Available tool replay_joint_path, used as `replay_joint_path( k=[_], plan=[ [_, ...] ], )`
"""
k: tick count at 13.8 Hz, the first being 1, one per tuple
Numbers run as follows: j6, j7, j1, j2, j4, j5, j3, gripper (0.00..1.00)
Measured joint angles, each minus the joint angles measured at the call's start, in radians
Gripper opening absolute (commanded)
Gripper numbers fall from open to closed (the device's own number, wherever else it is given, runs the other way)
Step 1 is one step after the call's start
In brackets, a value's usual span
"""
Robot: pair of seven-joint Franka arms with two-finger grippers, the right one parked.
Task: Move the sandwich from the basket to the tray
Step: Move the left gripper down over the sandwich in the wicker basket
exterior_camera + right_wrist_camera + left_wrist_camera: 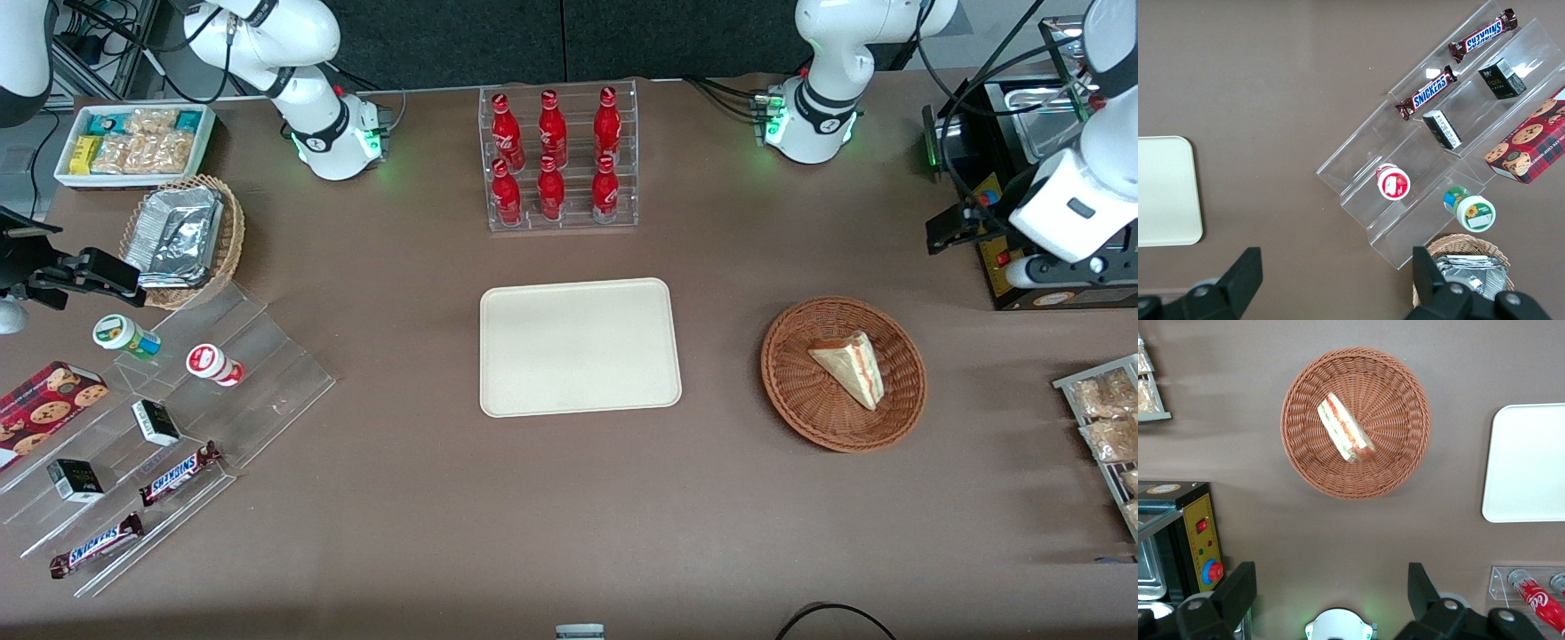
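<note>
Your gripper (pixel 1328 593) hangs high above the worktop, fingers spread wide and empty. The sandwich (pixel 1345 429) lies in the basket (pixel 1398 463), nearer the front camera than the gripper, its long axis slanting diagonally, so you'd need to turn the wrist. The tray (pixel 580 347) sits beside the basket.

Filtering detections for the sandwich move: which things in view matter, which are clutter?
Job: sandwich in the basket; tray; gripper, open, hanging above the table near the basket.

Clutter: red bottles, Snickers bars, cookie box, foil-pack basket.
</note>
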Motion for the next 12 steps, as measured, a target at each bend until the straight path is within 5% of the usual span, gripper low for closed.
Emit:
replay_joint_path(
  k=[6, 12],
  plan=[
    [0.024, 0.000, 0.000, 0.005, -0.046, -0.002, 0.004, 1.00],
    [0.381, -0.109, 0.011, 0.032, -0.341, -0.002, 0.023, 1.00]
  ],
)
